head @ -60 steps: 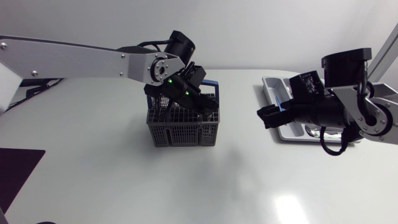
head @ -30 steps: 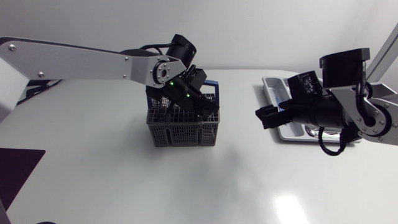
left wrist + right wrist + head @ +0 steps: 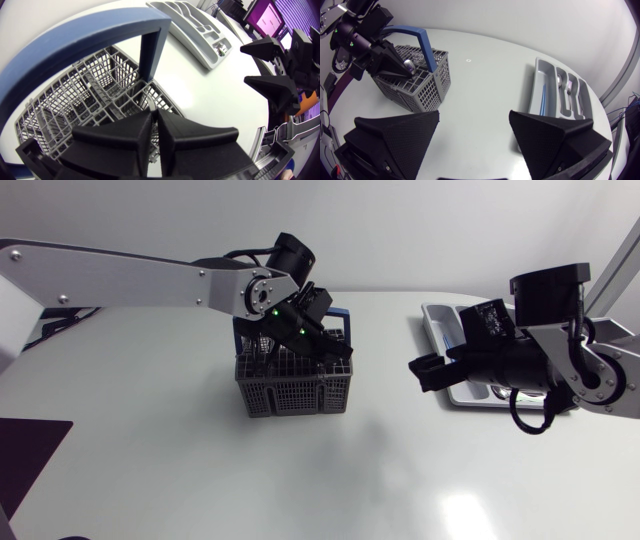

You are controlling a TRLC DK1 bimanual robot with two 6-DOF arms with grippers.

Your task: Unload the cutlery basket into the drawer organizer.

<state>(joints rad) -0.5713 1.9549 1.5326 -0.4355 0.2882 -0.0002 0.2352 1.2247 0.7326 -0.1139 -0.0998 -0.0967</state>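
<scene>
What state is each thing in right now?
cutlery basket: upright, handle raised.
left gripper: over basket, shut on a cutlery piece.
cutlery piece: gripped, partly in basket.
right gripper: open, empty.
drawer organizer: holds a fork and a spoon.

A robotics lab is indicated: a white table [image 3: 180,480] is worked by 2 robot arms, left arm [image 3: 120,275] at 10 o'clock, right arm [image 3: 590,365] at 3 o'clock.

The basket [image 3: 295,390] looks matt grey plastic; organizer [image 3: 550,80] smooth plastic; utensil [image 3: 409,64] perhaps polished metal; table [image 3: 200,470] glossy.
</scene>
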